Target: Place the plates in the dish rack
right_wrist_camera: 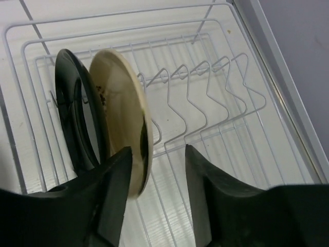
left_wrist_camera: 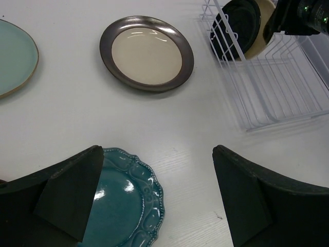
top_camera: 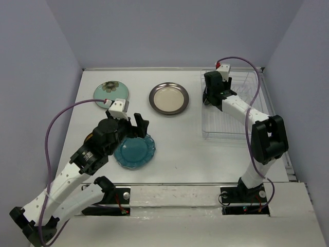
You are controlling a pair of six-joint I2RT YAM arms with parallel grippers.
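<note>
Upright in rack [right_wrist_camera: 216, 110]: cream plate [right_wrist_camera: 121, 128], black plate [right_wrist_camera: 72, 116]; top view hides both.

1. In the left wrist view you get only part of the mint plate [left_wrist_camera: 15, 56]; the left edge cuts it off.
2. There, a finger of the left gripper [left_wrist_camera: 157, 170] covers part of the scalloped teal plate [left_wrist_camera: 128, 206], and the bottom edge cuts off more.
3. From above, the right gripper [top_camera: 209, 96] hides the plates standing in the dish rack [top_camera: 226, 126] from you.
4. In the right wrist view, a finger blocks the lower rim of the black plate [right_wrist_camera: 77, 118].
</note>
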